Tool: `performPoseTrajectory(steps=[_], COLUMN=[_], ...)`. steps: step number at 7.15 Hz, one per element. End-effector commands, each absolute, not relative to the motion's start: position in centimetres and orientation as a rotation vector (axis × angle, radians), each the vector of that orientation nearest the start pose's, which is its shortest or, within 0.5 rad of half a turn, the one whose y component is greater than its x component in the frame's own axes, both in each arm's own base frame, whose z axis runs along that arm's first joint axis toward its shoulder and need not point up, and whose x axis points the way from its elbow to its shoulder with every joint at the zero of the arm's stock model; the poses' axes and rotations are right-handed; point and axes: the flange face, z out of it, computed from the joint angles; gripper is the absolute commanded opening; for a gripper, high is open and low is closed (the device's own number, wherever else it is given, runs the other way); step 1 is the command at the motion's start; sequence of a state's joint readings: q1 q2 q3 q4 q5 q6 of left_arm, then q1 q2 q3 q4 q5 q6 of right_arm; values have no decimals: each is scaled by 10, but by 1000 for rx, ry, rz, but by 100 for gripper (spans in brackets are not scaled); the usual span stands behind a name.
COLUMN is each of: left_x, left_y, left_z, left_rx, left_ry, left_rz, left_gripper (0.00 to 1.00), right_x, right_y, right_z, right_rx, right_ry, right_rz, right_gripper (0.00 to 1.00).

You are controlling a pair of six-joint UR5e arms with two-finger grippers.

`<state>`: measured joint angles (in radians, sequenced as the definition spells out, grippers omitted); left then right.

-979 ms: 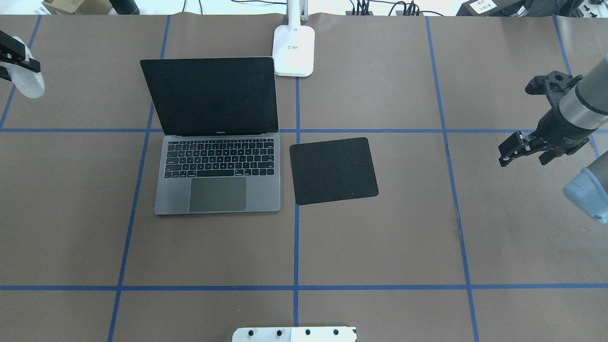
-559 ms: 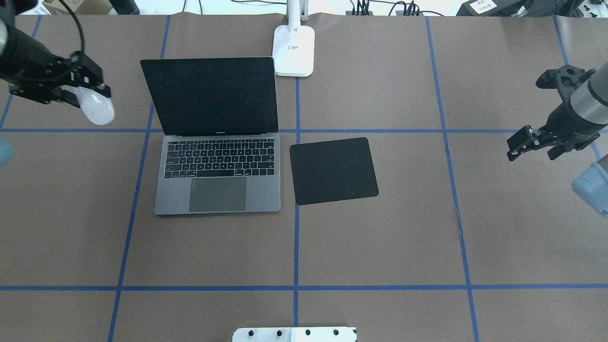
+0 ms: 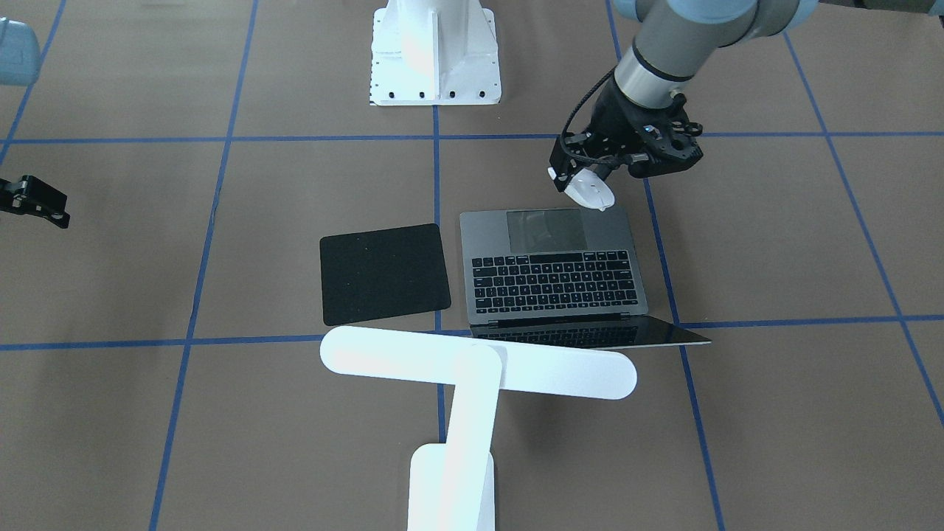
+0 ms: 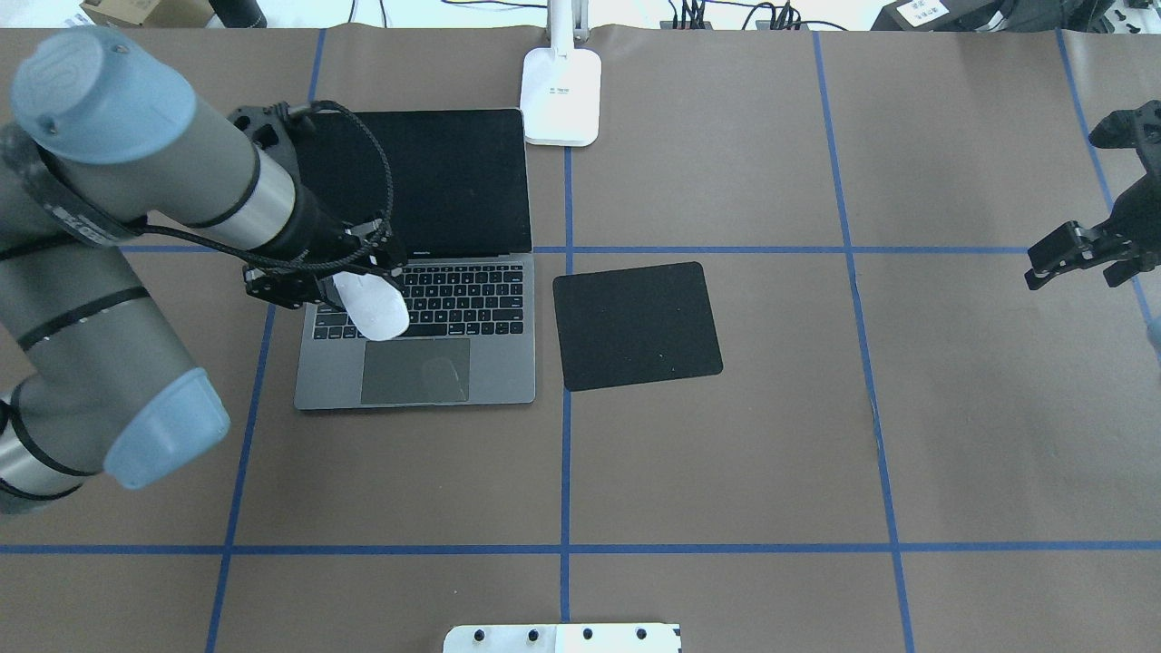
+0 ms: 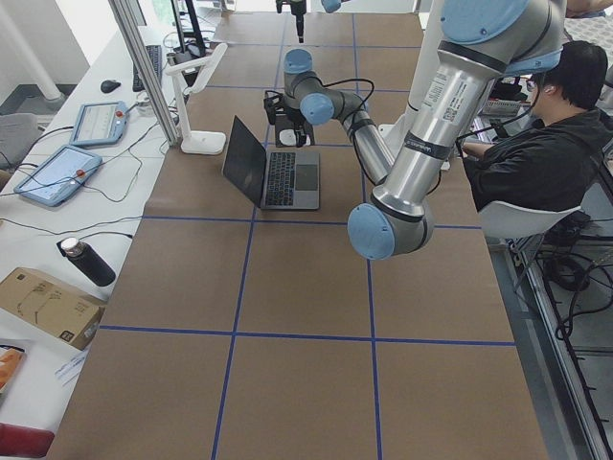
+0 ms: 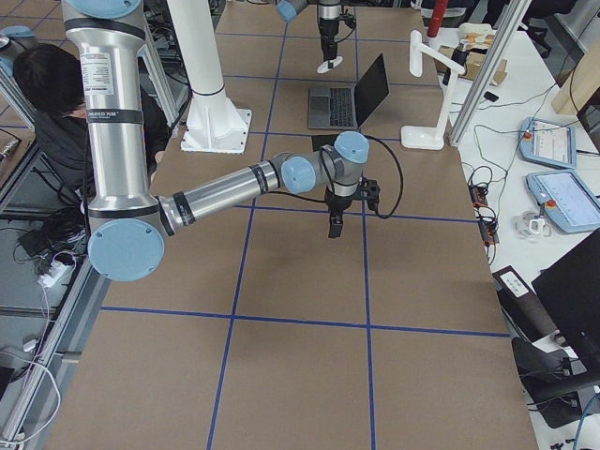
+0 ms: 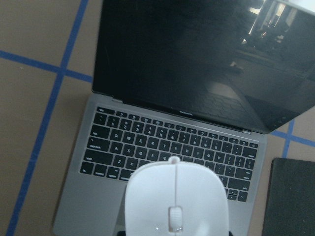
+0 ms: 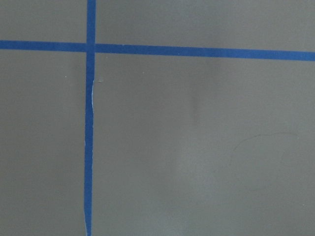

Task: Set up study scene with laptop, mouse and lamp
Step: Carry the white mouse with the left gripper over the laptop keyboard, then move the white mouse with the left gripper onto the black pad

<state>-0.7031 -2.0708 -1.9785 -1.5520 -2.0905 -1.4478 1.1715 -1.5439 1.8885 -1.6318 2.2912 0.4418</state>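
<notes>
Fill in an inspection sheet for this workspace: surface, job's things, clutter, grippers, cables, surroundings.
Surface: table covered in brown paper with a blue tape grid.
Job's things: laptop open, screen dark; mouse held in the air over the keyboard; lamp standing beyond the screen.
Clutter: black pad flat beside the laptop; white pedestal plate at the near edge.
Grippers: left gripper shut on the mouse; right gripper empty over bare table, open or shut cannot be told.
Cables: black cable looped at the left wrist; cords along the far edge.
Surroundings: seated person, control tablets, bottle and cardboard box off the paper.
</notes>
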Motion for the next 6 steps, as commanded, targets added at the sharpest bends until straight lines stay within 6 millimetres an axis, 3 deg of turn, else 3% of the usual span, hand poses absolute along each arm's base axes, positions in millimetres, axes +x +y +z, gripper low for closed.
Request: performPoseTrajectory(steps=[1, 2, 4, 6], left_x=[459, 475, 533, 587], left_y=[-391, -393, -419, -448], left_z=[171, 158, 123, 100], left_rx=[-101, -105, -113, -106], left_ry=[961, 956, 903, 847], left_rz=[-267, -258, -258, -222], left_gripper=[49, 49, 49, 49], right_x=[-55, -22, 20, 41], right_y=[-459, -443, -417, -398], right_z=[549, 572, 596, 613], right_rx=[-18, -13, -20, -35], right_ry=[-748, -740, -734, -731], right_rz=[-95, -87, -28, 17], right_gripper=[99, 99, 99, 99])
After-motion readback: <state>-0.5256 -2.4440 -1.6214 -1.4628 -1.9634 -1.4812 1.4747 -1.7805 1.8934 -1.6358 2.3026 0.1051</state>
